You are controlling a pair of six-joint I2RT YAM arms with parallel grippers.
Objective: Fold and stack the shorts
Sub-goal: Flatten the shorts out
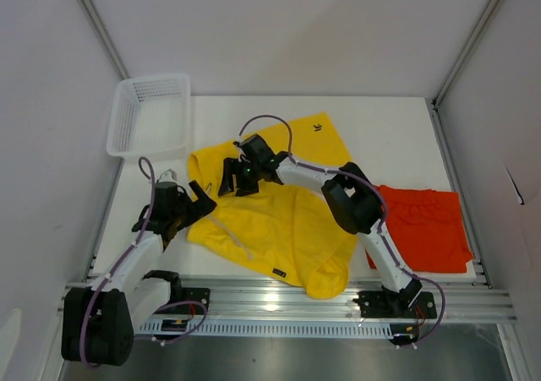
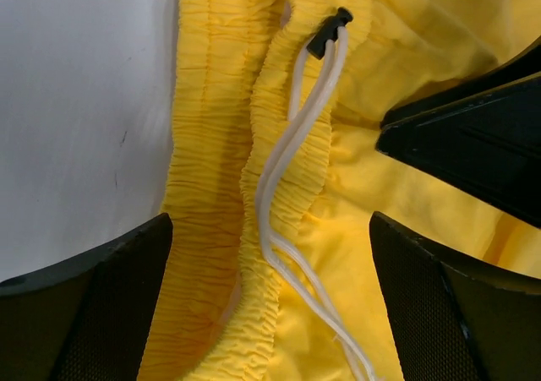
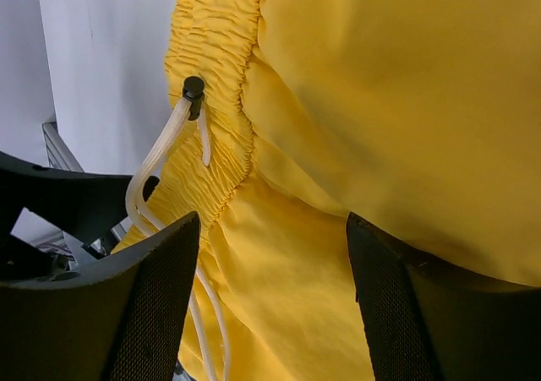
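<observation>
Surroundings: a white bench [image 1: 397, 136] is enclosed by pale walls and framed in aluminium rail.
Basket: a white mesh basket [image 1: 152, 115] is set at the far left corner of the bench, just beside the yellow fabric.
Yellow shorts: the yellow shorts [image 1: 279, 229] are spread loosely and rumpled across the middle of the bench, with one leg reaching towards the far side, where a small black logo [image 1: 318, 127] is seen.
Orange-red shorts: the orange-red shorts [image 1: 427, 229] are laid flat at the right side of the bench, near the yellow pair.
Waistband: the gathered yellow waistband [image 2: 211, 144] is found at the left edge of the garment, with a white drawstring [image 2: 292, 144] hung from a black cord stopper [image 2: 328, 33].
Left pincer: the left pincer [image 2: 269, 229] is held spread wide over the waistband and drawstring. Nothing is clamped.
Right pincer: the right pincer [image 3: 270, 225] is likewise spread wide above the yellow fabric beside the waistband, close to the left one. Nothing is gripped.
</observation>
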